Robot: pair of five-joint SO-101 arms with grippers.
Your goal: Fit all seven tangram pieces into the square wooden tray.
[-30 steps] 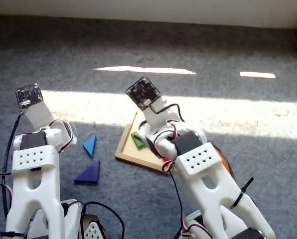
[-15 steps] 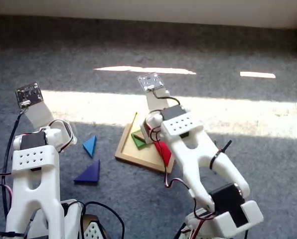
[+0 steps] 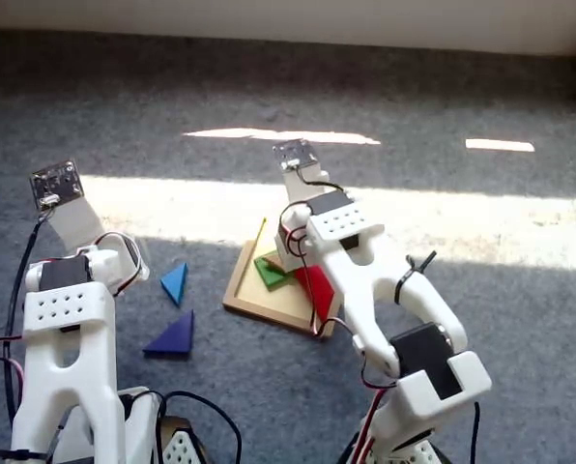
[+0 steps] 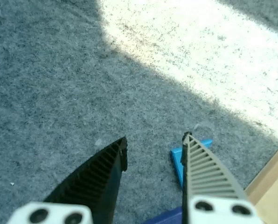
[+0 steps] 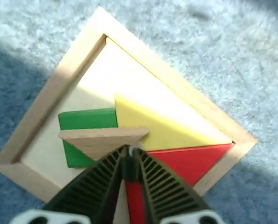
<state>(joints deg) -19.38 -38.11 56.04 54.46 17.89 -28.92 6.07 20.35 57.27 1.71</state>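
High view: square wooden tray [image 3: 269,317] sits on grey carpet [image 3: 124,106], partly in a sunlit band, its near part in shadow. Right arm [image 3: 341,224] hangs over the tray and covers most of its right half. A green flat piece [image 3: 267,274] and a red triangle [image 3: 317,290] show inside the tray. Small light blue triangle [image 3: 175,282] and dark blue triangle [image 3: 174,335] lie on the carpet between the tray and left arm [image 3: 66,309], apart from each other.

Left wrist view: left gripper [image 4: 155,140] is above the carpet, jaws wide, nothing between them. The light blue triangle [image 4: 176,161] lies just past the grey finger's tip. The tray's corner [image 4: 269,182] is at the frame edge.

Right wrist view: right gripper [image 5: 129,150] is over the tray [image 5: 176,84], jaws nearly closed, tips meeting at the point of a plain wood triangle [image 5: 101,139]. Cannot tell if they pinch it. That triangle overlaps the green flat piece [image 5: 85,122] and the edge of a large yellow triangle [image 5: 167,123]. The red triangle [image 5: 190,161] lies along the yellow one, in a tray corner.
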